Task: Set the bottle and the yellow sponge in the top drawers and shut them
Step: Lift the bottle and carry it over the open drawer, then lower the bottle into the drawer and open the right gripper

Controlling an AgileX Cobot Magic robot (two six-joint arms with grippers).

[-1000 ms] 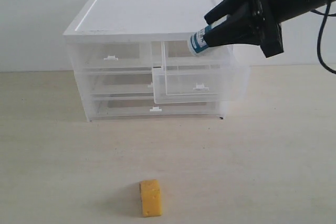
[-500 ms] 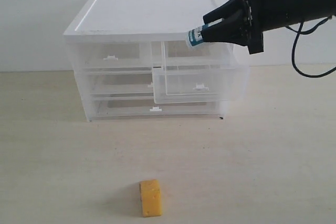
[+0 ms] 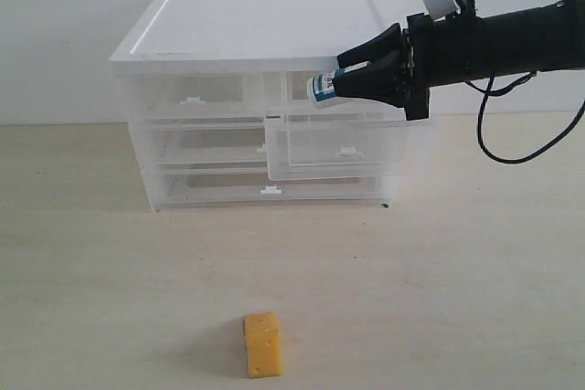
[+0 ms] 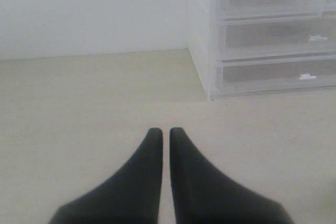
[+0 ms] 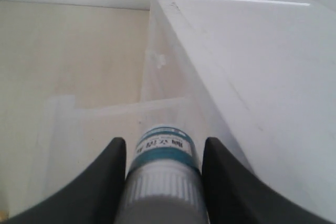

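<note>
My right gripper [image 3: 340,82] is shut on the bottle [image 3: 322,89], a small white bottle with a teal label, held nearly level, base first. The bottle [image 5: 164,163] hangs just under the cabinet's top edge, above the pulled-out right top drawer [image 3: 347,148]. The left top drawer [image 3: 192,99] is closed. On the table, near the front edge, lies the yellow sponge [image 3: 262,344], far from both grippers. My left gripper [image 4: 164,129] is shut and empty, low over bare table to the cabinet's left; it is out of the exterior view.
The white cabinet [image 3: 256,29] stands at the back against a white wall, with two full-width drawers [image 3: 270,191] closed below the top ones. A black cable [image 3: 512,148] loops down from my right arm. Bare table lies between cabinet and sponge.
My right gripper has carried the bottle left and slightly down, toward the drawer opening, and the arm has levelled out. The sponge and the drawers have not moved.
</note>
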